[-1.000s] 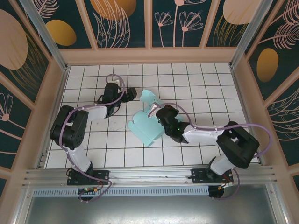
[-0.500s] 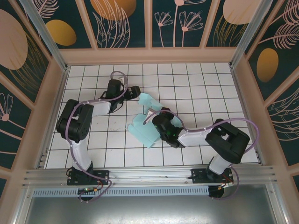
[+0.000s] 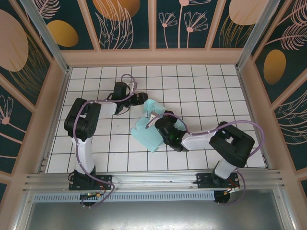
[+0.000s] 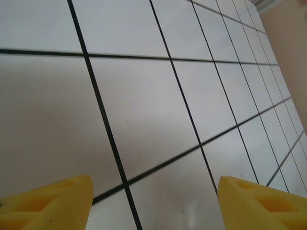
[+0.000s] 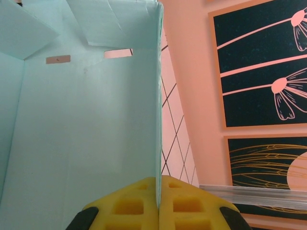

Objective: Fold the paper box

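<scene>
The paper box (image 3: 146,132) is pale mint-blue card, partly raised into an open tray shape, standing tilted near the middle of the tiled floor. In the right wrist view I look into the paper box (image 5: 81,124), with slots near its top wall and flaps folded in. My right gripper (image 3: 159,125) is shut on one upright side wall, and the card edge runs straight between the yellow fingers of the right gripper (image 5: 158,203). My left gripper (image 3: 142,98) sits just left of the box's far flap. In its own view the left gripper (image 4: 153,206) is open over bare tiles.
White floor tiles (image 3: 201,91) with black lines stretch to the peach wooden walls (image 3: 158,56) on three sides. An aluminium rail (image 3: 153,181) crosses the near edge by the arm bases. The decorated wall panel (image 5: 259,72) shows beyond the box.
My left arm has swung right until its gripper is next to the box's far flap, with its jaws narrowing somewhat. The right gripper and the box have shifted slightly left.
</scene>
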`<state>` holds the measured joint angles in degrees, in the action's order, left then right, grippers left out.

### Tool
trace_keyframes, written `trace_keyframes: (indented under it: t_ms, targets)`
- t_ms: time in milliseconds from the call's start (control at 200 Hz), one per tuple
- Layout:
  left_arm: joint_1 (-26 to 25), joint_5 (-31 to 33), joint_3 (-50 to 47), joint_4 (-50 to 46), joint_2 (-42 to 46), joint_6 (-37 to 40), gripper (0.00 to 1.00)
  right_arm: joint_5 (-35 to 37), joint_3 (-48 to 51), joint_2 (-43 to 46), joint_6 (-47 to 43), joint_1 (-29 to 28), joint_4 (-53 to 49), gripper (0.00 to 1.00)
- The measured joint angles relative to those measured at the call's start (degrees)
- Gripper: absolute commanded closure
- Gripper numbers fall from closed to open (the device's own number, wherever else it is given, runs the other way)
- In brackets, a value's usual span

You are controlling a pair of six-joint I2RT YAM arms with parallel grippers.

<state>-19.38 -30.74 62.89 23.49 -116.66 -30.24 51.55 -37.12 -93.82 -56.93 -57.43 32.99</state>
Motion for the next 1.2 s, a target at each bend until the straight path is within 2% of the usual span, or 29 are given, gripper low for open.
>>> trace_keyframes:
  t_ms: [200,375,866,1201]
  targets:
    - [0.2,-5.57,-3.02,0.13,1.11,2.21,0.34,-0.2,-0.39,0.0,0.85,0.0,-1.18,1.0]
    - [0.13,-8.09,-10.12,3.58,5.73,3.06,0.34,-0.61,-1.05,0.0,2.01,0.0,-2.38,1.0]
    - [-2.08,-8.98,-22.34,22.84,7.5,2.97,0.33,-2.64,-3.3,0.0,5.99,0.17,-7.58,1.0]
    - [-3.91,-9.18,-23.08,27.32,7.5,4.83,0.33,-4.24,-4.85,0.0,8.63,0.55,-11.02,1.0]
